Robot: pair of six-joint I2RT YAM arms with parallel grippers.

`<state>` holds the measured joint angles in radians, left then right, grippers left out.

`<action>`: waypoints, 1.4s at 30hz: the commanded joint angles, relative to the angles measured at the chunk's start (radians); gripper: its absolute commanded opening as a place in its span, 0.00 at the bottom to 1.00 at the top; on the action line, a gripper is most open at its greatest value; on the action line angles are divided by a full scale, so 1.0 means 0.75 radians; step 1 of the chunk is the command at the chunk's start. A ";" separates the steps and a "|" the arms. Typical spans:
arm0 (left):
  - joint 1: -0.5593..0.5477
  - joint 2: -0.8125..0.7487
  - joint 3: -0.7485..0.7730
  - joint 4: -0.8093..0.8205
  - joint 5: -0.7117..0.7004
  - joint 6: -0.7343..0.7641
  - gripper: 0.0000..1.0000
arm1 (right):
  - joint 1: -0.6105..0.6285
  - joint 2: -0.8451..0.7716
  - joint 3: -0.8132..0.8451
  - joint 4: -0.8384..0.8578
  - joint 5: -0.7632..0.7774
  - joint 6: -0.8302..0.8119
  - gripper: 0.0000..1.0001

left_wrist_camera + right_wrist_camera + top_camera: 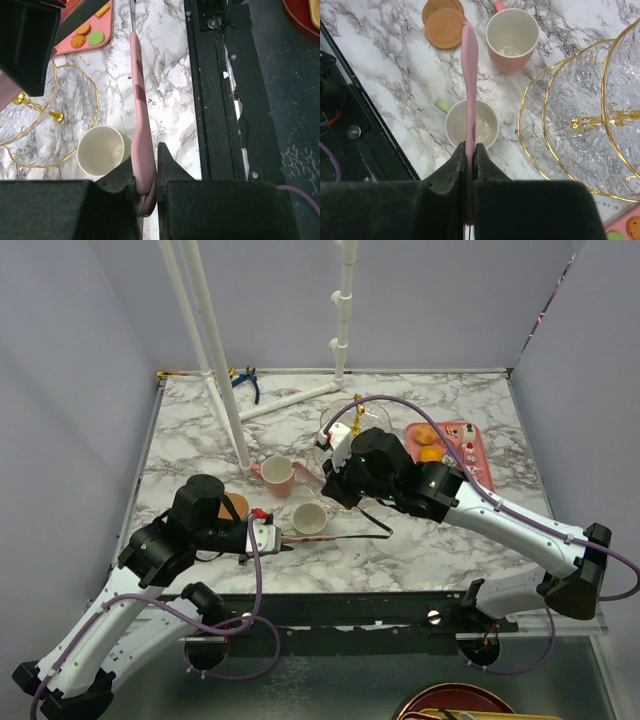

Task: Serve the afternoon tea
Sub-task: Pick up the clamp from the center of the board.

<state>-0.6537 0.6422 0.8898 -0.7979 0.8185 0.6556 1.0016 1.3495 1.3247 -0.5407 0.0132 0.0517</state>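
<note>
**teatime_bot:** Left claw (147, 200) and right claw (470, 165) both clamped on those pink-ended tongs (469, 75), by the pale-green mug (487, 125)?

**marblefan:** Yep. The glass tiered stand (570, 85) sits on the tabletop (385, 75) nearby. Looks fragile and slippery, so I'd grab the gold stem (592, 121).

From above, the glass stand (345, 415) beyond the pale-green mug (310, 518) is mostly behind the right arm (480, 505). The coasters (237, 505) left of the mug show only a sliver past the left arm (160, 545). From the right wrist, the stand runs off the edge right of the mug. The pink-ended tongs over the mug are open in a V, one arm each in the left end effector (147, 160) and right end effector (470, 146).
</note>
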 commanded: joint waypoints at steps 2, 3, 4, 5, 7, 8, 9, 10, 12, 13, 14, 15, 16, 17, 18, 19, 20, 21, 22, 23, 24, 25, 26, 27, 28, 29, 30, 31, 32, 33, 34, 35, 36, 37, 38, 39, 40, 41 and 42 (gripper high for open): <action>-0.007 -0.086 0.049 -0.095 0.151 0.023 0.00 | -0.033 0.040 0.039 0.064 0.075 -0.008 0.01; -0.008 -0.096 0.042 -0.098 0.154 0.013 0.00 | -0.034 0.036 0.037 0.085 0.032 -0.007 0.01; -0.008 -0.103 0.032 -0.096 0.158 0.002 0.00 | -0.036 0.035 0.038 0.098 -0.025 -0.003 0.00; -0.008 -0.109 0.021 -0.096 0.160 -0.001 0.00 | -0.035 0.040 0.045 0.107 -0.084 0.001 0.01; -0.008 -0.112 -0.009 -0.094 0.147 0.042 0.00 | -0.035 0.085 0.086 0.079 -0.162 0.019 0.00; -0.008 -0.104 -0.022 -0.088 0.129 0.070 0.00 | -0.036 0.110 0.113 0.049 -0.190 0.022 0.01; -0.008 -0.095 -0.035 -0.077 0.113 0.103 0.09 | -0.033 0.141 0.140 0.021 -0.227 0.029 0.01; -0.008 -0.081 -0.042 -0.059 0.094 0.131 0.23 | -0.034 0.164 0.159 -0.006 -0.265 0.036 0.00; -0.007 -0.052 -0.046 -0.004 0.069 0.147 0.53 | -0.026 0.186 0.166 -0.018 -0.296 0.052 0.00; -0.008 -0.035 -0.040 0.012 0.063 0.154 0.61 | -0.020 0.188 0.161 -0.021 -0.295 0.058 0.01; -0.008 -0.021 -0.025 0.013 0.064 0.171 0.66 | -0.012 0.189 0.157 -0.028 -0.286 0.060 0.00; -0.007 -0.010 -0.009 0.012 0.064 0.185 0.70 | -0.006 0.185 0.153 -0.035 -0.277 0.063 0.01; -0.008 -0.002 0.006 0.009 0.064 0.194 0.73 | -0.004 0.178 0.148 -0.039 -0.270 0.064 0.01; -0.008 0.006 0.017 0.008 0.065 0.198 0.74 | 0.001 0.168 0.140 -0.043 -0.262 0.064 0.00; -0.008 0.012 0.024 0.001 0.063 0.210 0.74 | 0.003 0.161 0.137 -0.048 -0.257 0.064 0.00; -0.008 0.017 0.027 -0.018 0.062 0.229 0.74 | 0.004 0.154 0.136 -0.052 -0.255 0.064 0.00; -0.007 0.025 0.028 -0.024 0.059 0.244 0.74 | 0.007 0.150 0.138 -0.059 -0.252 0.062 0.01; -0.008 0.034 0.030 -0.029 0.054 0.253 0.74 | 0.013 0.152 0.147 -0.072 -0.246 0.059 0.01; -0.008 0.043 0.032 -0.031 0.046 0.264 0.74 | 0.020 0.157 0.157 -0.089 -0.239 0.052 0.01; -0.008 0.053 0.038 -0.031 0.040 0.273 0.73 | 0.029 0.164 0.172 -0.110 -0.233 0.045 0.01; -0.008 0.064 0.048 -0.030 0.034 0.278 0.73 | 0.041 0.175 0.183 -0.131 -0.220 0.039 0.01; -0.008 0.075 0.062 -0.031 0.028 0.280 0.73 | 0.056 0.182 0.195 -0.161 -0.206 0.031 0.01; -0.008 0.085 0.075 -0.031 0.025 0.275 0.72 | 0.068 0.189 0.203 -0.182 -0.191 0.023 0.00; -0.008 0.093 0.089 -0.032 0.023 0.262 0.72 | 0.077 0.194 0.208 -0.198 -0.176 0.016 0.00; -0.008 0.101 0.105 -0.032 0.023 0.249 0.72 | 0.083 0.199 0.216 -0.213 -0.160 0.011 0.01; -0.008 0.105 0.112 -0.035 0.026 0.233 0.71 | 0.092 0.201 0.217 -0.221 -0.147 0.005 0.01; -0.008 0.110 0.118 -0.043 0.030 0.226 0.71 | 0.098 0.204 0.224 -0.230 -0.134 0.002 0.01; -0.009 0.114 0.120 -0.049 0.032 0.222 0.70 | 0.104 0.203 0.230 -0.238 -0.123 -0.001 0.01; -0.008 0.118 0.118 -0.053 0.035 0.217 0.69 | 0.112 0.206 0.241 -0.246 -0.110 -0.004 0.01; -0.007 0.122 0.113 -0.058 0.037 0.214 0.68 | 0.125 0.218 0.256 -0.258 -0.093 -0.010 0.01; -0.008 0.124 0.105 -0.058 0.034 0.213 0.68 | 0.143 0.228 0.275 -0.273 -0.067 -0.018 0.01; -0.008 0.126 0.098 -0.059 0.033 0.219 0.67 | 0.164 0.242 0.301 -0.293 -0.040 -0.025 0.01; -0.008 0.129 0.091 -0.057 0.028 0.226 0.66 | 0.182 0.261 0.326 -0.317 -0.027 -0.031 0.01; -0.008 0.132 0.087 -0.058 0.024 0.233 0.65 | 0.199 0.276 0.353 -0.339 0.013 -0.037 0.00; -0.007 0.135 0.086 -0.058 0.019 0.237 0.64 | 0.212 0.288 0.373 -0.358 0.035 -0.041 0.01; -0.009 0.140 0.086 -0.058 0.017 0.238 0.62 | 0.226 0.297 0.386 -0.372 0.055 -0.047 0.01; -0.008 0.144 0.088 -0.061 0.014 0.236 0.59 | 0.238 0.303 0.394 -0.381 0.074 -0.051 0.01; -0.008 0.160 0.096 -0.083 0.018 0.239 0.48 | 0.258 0.317 0.402 -0.400 0.121 -0.057 0.01; -0.008 0.165 0.098 -0.096 0.019 0.246 0.44 | 0.267 0.323 0.406 -0.407 0.134 -0.057 0.00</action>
<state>-0.6567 0.7460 0.9577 -0.8223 0.8223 0.8185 1.1736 1.5665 1.5890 -0.7773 0.0223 0.0299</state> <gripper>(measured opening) 0.583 0.035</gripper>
